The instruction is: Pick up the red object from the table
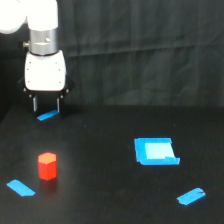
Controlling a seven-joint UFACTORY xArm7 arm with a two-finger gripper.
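The red object (47, 166) is a small red-orange hexagonal block standing upright on the black table (100, 170) at the exterior view's lower left. My gripper (46, 109) hangs from the white arm at the upper left, well above and behind the block. Its two thin fingers (34, 104) point down with a gap between them, and nothing is held. The gripper is not touching the block.
A blue tape strip (47, 116) lies just under the gripper. Another strip (21, 188) lies left of the block. A flat blue square piece (156, 151) and a blue strip (191, 196) lie at the right. A black cloth backdrop (140, 50) hangs behind.
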